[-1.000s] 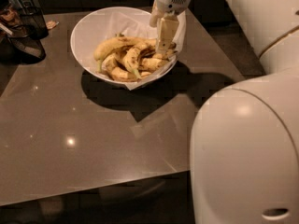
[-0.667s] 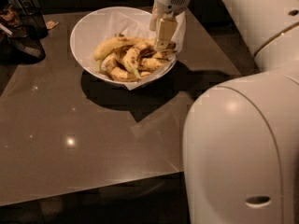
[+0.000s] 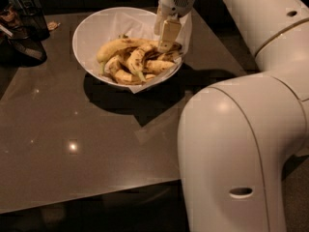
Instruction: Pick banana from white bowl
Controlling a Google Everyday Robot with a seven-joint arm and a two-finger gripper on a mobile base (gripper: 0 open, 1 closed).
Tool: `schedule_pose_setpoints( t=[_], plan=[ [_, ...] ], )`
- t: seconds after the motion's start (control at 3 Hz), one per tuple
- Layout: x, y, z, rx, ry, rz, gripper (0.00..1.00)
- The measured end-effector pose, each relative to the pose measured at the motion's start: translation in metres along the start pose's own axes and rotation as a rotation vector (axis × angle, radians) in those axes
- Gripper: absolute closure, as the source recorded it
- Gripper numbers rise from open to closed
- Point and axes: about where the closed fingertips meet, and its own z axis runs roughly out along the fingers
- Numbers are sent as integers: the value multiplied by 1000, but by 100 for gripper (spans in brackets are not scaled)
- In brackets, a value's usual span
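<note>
The white bowl [image 3: 94, 30], lined with white paper, stands at the far middle of the dark table and holds several yellow speckled bananas. A long curved banana [image 3: 120, 45] lies across the top of the pile, its right end near the gripper. My gripper [image 3: 164, 41] reaches down from above into the right side of the bowl, its tips at the pile's right edge, touching or just above the bananas there. I cannot tell whether it holds a banana.
Dark containers [image 3: 26, 18] stand at the table's far left corner. The brown table [image 3: 72, 144] stretches toward the camera with a front edge low in view. My big white arm link [image 3: 231, 149] fills the right foreground.
The gripper has stayed at the bowl's right side over the bananas. The large near arm link has shifted a little to the left in view.
</note>
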Motion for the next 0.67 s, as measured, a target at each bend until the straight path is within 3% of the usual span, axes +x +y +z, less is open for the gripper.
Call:
schedule_pose_setpoints(
  t=[0.67],
  plan=[
    [5, -1, 17, -37, -1, 13, 49]
  ],
)
